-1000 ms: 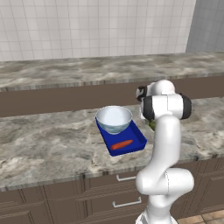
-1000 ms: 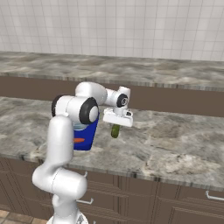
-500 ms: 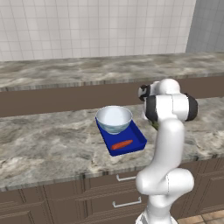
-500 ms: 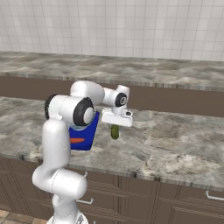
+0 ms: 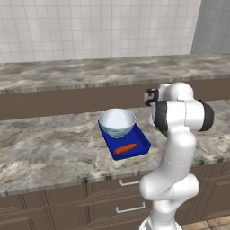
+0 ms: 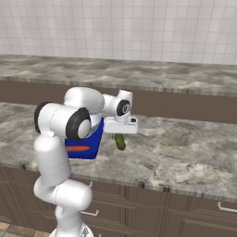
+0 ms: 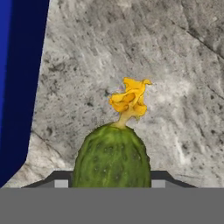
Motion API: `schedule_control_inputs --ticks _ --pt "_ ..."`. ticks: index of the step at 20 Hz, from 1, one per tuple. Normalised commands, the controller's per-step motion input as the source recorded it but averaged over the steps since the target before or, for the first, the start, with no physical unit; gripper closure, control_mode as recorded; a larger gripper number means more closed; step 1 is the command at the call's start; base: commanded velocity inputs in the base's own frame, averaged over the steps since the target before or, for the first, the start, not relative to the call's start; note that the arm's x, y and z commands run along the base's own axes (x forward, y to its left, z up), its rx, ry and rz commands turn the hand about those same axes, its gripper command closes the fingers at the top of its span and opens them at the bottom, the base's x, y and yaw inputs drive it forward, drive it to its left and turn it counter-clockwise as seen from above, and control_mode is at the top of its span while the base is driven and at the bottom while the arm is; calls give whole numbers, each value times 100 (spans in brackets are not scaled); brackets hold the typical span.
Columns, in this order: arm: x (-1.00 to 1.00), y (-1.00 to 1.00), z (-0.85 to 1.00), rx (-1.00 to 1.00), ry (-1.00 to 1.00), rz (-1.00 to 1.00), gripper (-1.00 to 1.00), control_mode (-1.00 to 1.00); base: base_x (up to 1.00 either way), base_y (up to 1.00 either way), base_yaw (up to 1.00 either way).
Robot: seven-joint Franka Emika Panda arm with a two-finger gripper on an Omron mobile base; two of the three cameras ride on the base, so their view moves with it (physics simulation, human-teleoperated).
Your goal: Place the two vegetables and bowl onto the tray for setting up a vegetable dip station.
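Note:
My gripper (image 6: 120, 134) is shut on the dark green cucumber (image 6: 120, 141), which hangs a little above the counter just right of the blue tray (image 6: 88, 144). In the hand view the cucumber (image 7: 111, 157) points away with a yellow flower at its tip, and the tray's rim (image 7: 17, 87) runs along the left. The white bowl (image 5: 117, 121) sits in the far half of the tray (image 5: 140, 142). The orange carrot (image 5: 125, 148) lies in its near half, also seen as the carrot (image 6: 77, 149) from the right.
The grey marble counter (image 6: 185, 148) stretches wide to the right of the tray. A raised back ledge (image 5: 67, 74) runs behind it under the tiled wall. Cabinet drawers (image 5: 126, 197) line the front below the counter edge.
The arm's elbow has swung outward a little. The gripper and the cucumber in it have hardly moved.

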Motion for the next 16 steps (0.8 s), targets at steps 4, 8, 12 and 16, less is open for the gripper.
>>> schedule_control_inputs --ticks 4,8,12,16 --pt "-40 12 16 1 -14 20 100 -100 0 0 0" --pt "-39 14 16 2 -15 23 100 -100 0 0 0" --pt "-34 17 17 4 -16 30 100 -100 0 0 0" --pt "-29 19 18 3 -13 28 100 -100 0 0 0"
